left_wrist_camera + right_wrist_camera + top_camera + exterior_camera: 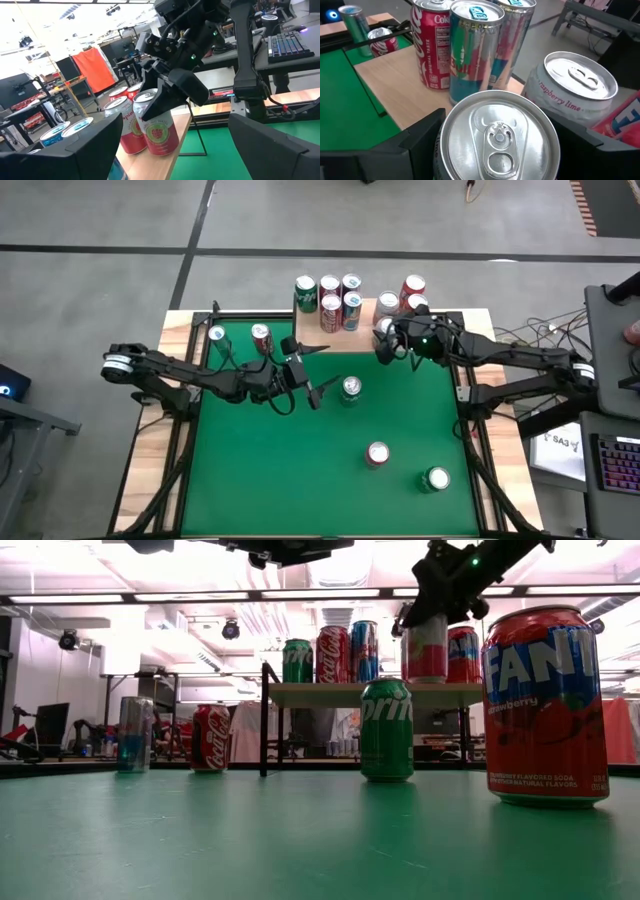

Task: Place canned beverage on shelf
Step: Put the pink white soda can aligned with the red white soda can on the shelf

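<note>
Canned drink (156, 131) with a raspberry label stands on the right end of the shelf (362, 335), between the right gripper's (384, 340) fingers.

Seen from the right wrist, the fingers bracket this can (497, 135) on both sides, but I cannot tell whether they press it or only stand around it. Just beside it on the wooden board are a second raspberry can (570, 95) and a red can (413, 288). Farther along the board stand a green can (305, 292), a red cola can (431, 45) and tall slim cans (472, 47). The left gripper (312, 378) hovers above the green tabletop (260, 470) with its jaws spread and nothing in them, near a green Sprite can (387, 729). A red Fanta can (545, 705) and another green can (436, 478) stand nearer the front edge, and two more cans (238, 335) stand at the back left.
</note>
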### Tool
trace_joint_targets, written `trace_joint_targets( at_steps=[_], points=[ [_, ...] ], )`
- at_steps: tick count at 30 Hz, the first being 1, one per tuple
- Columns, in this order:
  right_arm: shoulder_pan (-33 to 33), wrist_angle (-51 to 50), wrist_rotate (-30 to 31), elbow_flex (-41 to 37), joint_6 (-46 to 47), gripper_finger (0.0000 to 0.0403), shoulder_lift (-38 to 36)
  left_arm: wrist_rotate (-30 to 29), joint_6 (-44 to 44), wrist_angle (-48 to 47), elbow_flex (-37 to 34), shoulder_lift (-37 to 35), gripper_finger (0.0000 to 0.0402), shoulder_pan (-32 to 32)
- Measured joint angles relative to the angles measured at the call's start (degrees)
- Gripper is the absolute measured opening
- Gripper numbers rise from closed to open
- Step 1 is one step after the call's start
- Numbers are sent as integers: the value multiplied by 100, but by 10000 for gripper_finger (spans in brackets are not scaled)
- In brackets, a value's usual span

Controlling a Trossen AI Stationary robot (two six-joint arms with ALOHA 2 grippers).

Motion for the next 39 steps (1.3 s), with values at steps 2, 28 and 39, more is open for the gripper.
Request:
trace_joint_targets(
  at_steps=[2,28,39],
  points=[
    [0,7,3,0,-4,277,49,0,-2,0,0,0,347,9],
    [-17,94,463,11,-118,334,170,-2,2,-2,0,0,347,131],
    [-17,479,591,11,-332,349,167,-2,3,-2,0,0,347,131]
  ],
)
